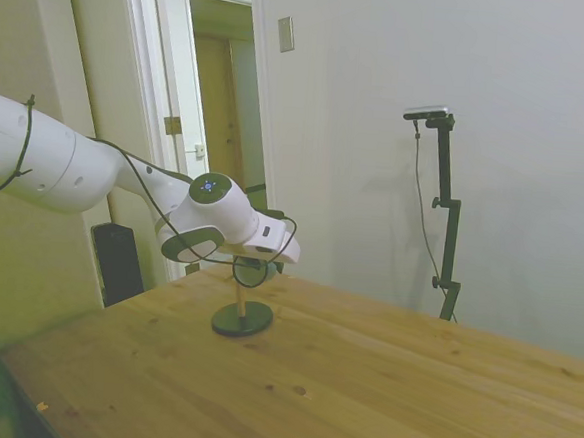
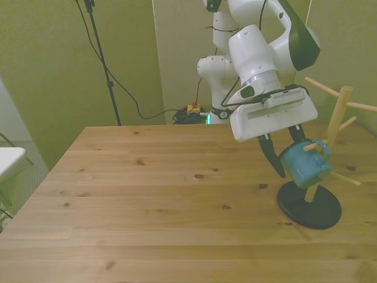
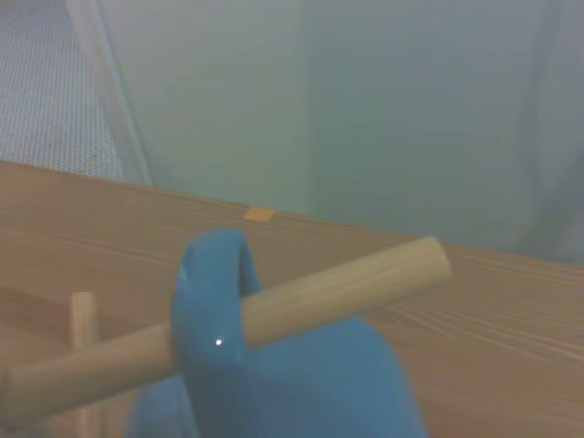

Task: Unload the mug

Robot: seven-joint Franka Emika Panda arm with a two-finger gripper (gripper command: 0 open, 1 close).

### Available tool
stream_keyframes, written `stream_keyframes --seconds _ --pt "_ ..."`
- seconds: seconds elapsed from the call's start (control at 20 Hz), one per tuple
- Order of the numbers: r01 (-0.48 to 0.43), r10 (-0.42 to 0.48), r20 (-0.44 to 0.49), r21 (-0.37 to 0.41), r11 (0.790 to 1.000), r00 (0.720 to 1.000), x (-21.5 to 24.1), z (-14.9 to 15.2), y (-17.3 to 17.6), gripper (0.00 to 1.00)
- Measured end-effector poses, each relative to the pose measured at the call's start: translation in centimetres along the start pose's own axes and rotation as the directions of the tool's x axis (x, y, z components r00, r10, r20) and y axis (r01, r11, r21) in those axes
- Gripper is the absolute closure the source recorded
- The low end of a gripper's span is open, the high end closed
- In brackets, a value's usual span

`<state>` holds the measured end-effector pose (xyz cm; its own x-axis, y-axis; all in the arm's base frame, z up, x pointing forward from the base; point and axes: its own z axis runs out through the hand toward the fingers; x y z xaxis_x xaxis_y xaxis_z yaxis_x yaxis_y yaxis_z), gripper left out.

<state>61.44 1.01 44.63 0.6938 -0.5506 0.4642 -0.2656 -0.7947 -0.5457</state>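
The small teal mug [image 2: 304,164] hangs by its handle on a wooden peg [image 3: 301,306] of the wooden mug tree with a round dark base [image 2: 330,150], at the front view's right. The white arm's two-finger gripper [image 2: 288,158] stands around the mug body; its fingers seem apart, not yet pressing. I judge this is the grasp step. Next the fingers should close, then slide the handle outward along the peg.

No lettering, label, brand or number can be read in any of the three views. The robot arm [image 2: 259,53], the mug [image 2: 303,165] and the wooden table [image 2: 147,212] carry no legible markings.
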Motion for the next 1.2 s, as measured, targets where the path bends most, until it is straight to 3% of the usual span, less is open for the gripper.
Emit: stream_keyframes --seconds 0.85,1.2 --pt "-0.004 0.004 0.009 -0.009 1.0 1.0 0.0 -0.9 1.2 1.0" --pt "-0.031 0.03 -0.01 -0.007 1.0 0.999 1.2 -2.6 1.6 1.0"
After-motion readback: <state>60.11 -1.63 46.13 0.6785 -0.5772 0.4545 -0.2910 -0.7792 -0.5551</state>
